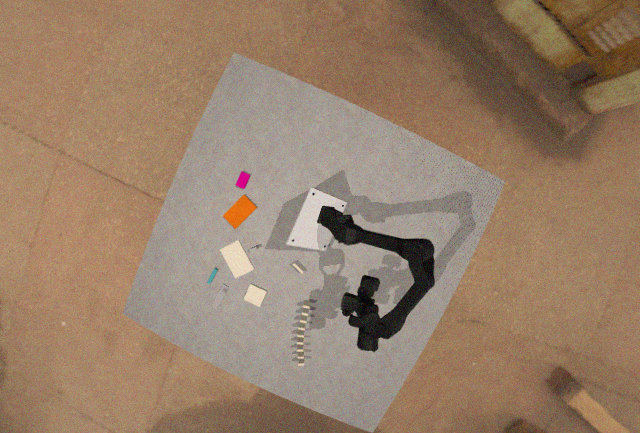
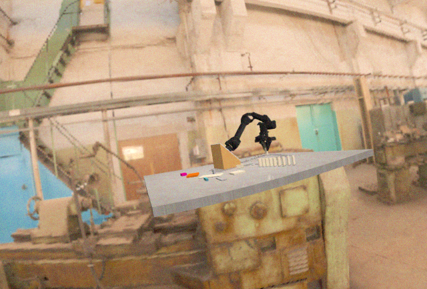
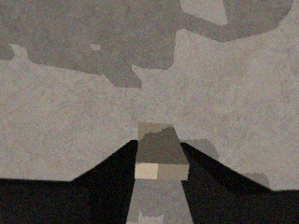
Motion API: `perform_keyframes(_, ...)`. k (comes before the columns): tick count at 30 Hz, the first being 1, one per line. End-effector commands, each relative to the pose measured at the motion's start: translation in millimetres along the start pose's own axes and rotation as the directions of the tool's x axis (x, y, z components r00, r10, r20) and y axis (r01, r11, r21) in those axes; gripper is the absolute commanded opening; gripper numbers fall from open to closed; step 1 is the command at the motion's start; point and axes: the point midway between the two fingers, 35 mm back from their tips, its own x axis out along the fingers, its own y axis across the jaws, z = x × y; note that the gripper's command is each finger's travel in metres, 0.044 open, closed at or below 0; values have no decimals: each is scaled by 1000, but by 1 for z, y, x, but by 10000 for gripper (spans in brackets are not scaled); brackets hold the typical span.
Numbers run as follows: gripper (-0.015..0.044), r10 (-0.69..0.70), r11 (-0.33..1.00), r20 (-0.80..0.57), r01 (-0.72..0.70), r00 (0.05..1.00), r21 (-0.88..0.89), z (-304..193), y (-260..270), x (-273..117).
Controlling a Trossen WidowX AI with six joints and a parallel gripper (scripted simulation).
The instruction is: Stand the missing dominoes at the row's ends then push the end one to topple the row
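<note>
A row of several cream dominoes (image 1: 300, 364) (image 2: 261, 161) stands upright and evenly spaced on the grey table. My gripper (image 2: 266, 151) (image 3: 157, 147) is shut on a cream domino (image 3: 162, 148), with one black finger at each side of it. In the exterior view the gripper points down beyond the row, low over the table; whether the held domino touches the table is not clear. In the top view the arm hides the fingertips. Another loose domino (image 1: 298, 266) lies apart, between the row and the white-topped wedge.
The wedge (image 1: 305, 224) (image 2: 220, 158) stands under the arm's base. Farther off lie a magenta block (image 1: 242, 180) (image 2: 183, 173), an orange block (image 1: 239, 211) (image 2: 192, 174), two cream slabs (image 1: 236, 258) (image 1: 255, 295), a teal piece (image 1: 212, 275) (image 2: 205, 179) and small grey items.
</note>
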Motion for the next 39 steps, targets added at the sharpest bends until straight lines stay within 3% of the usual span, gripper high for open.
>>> perform_keyframes(1,107,5,1000,-18,-5,1000,-7,-4,-3,-58)
perform_keyframes(3,107,8,1000,-28,-9,1000,-5,-6,-7,-77)
perform_keyframes(10,107,9,1000,-29,-10,1000,-18,-5,-7,-80)
perform_keyframes(15,107,12,938,-16,-16,1000,-346,26,24,-80)
perform_keyframes(20,107,12,738,-6,-13,1000,-675,70,53,-80)
perform_keyframes(25,107,9,437,-3,-7,1000,-899,118,75,-79)
perform_keyframes(35,107,13,-32,-15,-15,1000,-999,182,92,-77)
perform_keyframes(39,107,13,-65,-16,-15,1000,-998,187,93,-77)
